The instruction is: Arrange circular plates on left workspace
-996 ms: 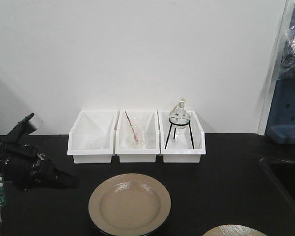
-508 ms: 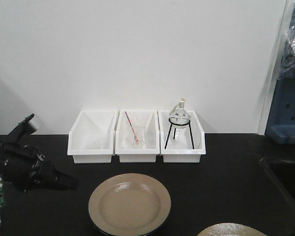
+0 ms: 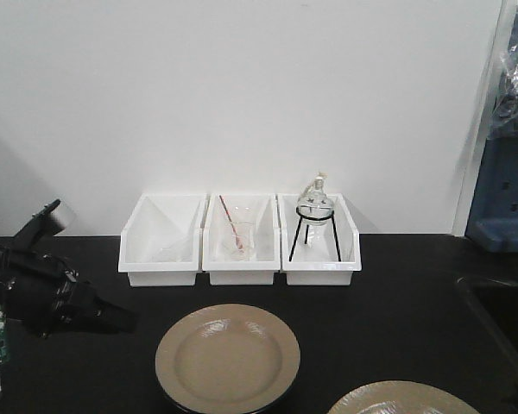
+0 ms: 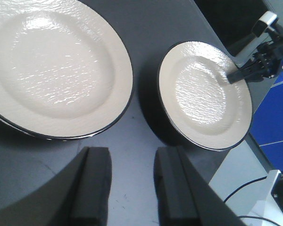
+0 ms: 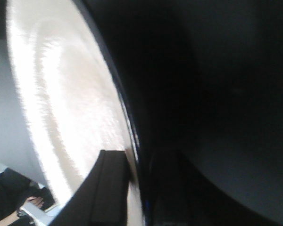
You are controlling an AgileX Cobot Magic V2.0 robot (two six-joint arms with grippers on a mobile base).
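Where the black countertop (image 3: 397,302) runs in front of three white bins (image 3: 240,241), the first plate (image 3: 227,358) lies flat on it, left of centre. It has a glossy tan top with a finely rippled sheen and a thin dark rim. The second plate (image 4: 205,94), of matching look, is to its right toward the counter's edge, its rim pinched between the closed fingers of the right gripper (image 5: 140,162). The left gripper (image 4: 132,162) hovers over bare countertop near the first plate, jaws spread, holding nothing.
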